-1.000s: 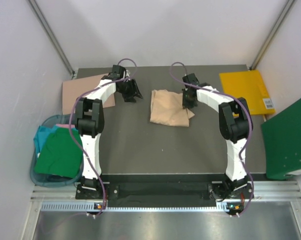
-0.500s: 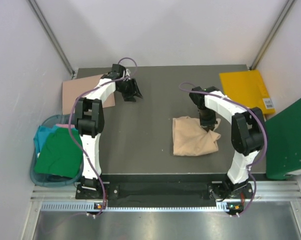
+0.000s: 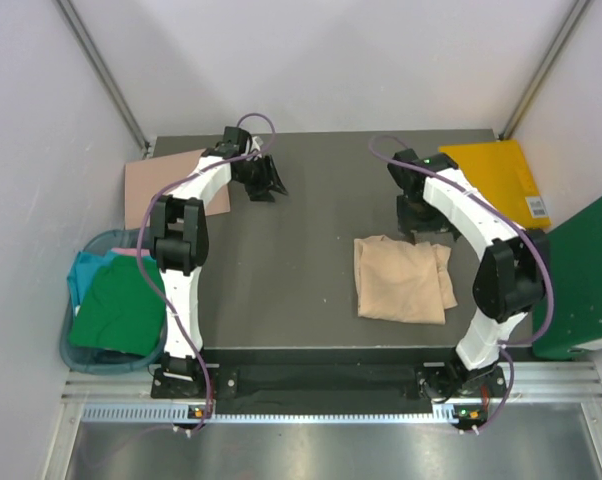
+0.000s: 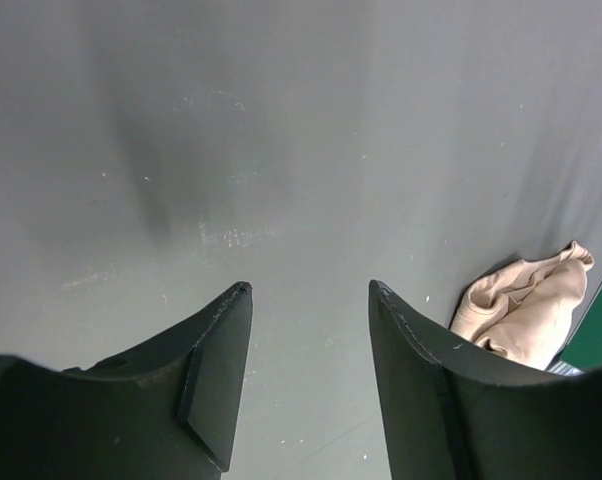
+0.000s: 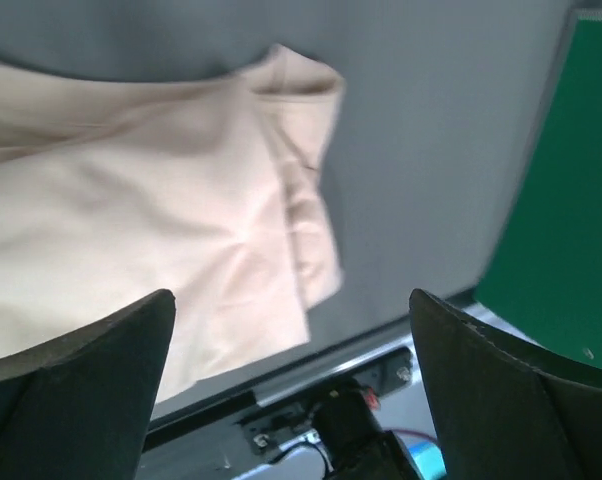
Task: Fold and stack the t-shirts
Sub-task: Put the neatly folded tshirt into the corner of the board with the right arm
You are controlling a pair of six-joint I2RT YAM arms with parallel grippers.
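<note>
A light beige t-shirt (image 3: 401,280) lies folded on the dark table, front right of the middle. My right gripper (image 3: 418,212) hovers just behind it, jaws wide apart and nothing between them. In the right wrist view the beige t-shirt (image 5: 151,230) lies flat below my right gripper (image 5: 291,300). My left gripper (image 3: 264,180) sits at the back left, far from the shirt. In the left wrist view my left gripper (image 4: 311,290) is open over bare table, with the beige t-shirt (image 4: 526,310) at the right edge. A green t-shirt (image 3: 121,305) lies over a teal one (image 3: 83,270) at the left.
A blue basket (image 3: 69,345) off the table's left edge holds the green and teal shirts. A flat pinkish-brown piece (image 3: 156,185) lies at the back left corner. A yellow flat item (image 3: 486,180) is at the back right, and a green board (image 3: 581,270) leans at the right.
The right gripper carried the beige t-shirt from the middle back to the front right, let it go and drew back with its jaws wide. The left arm stayed still.
</note>
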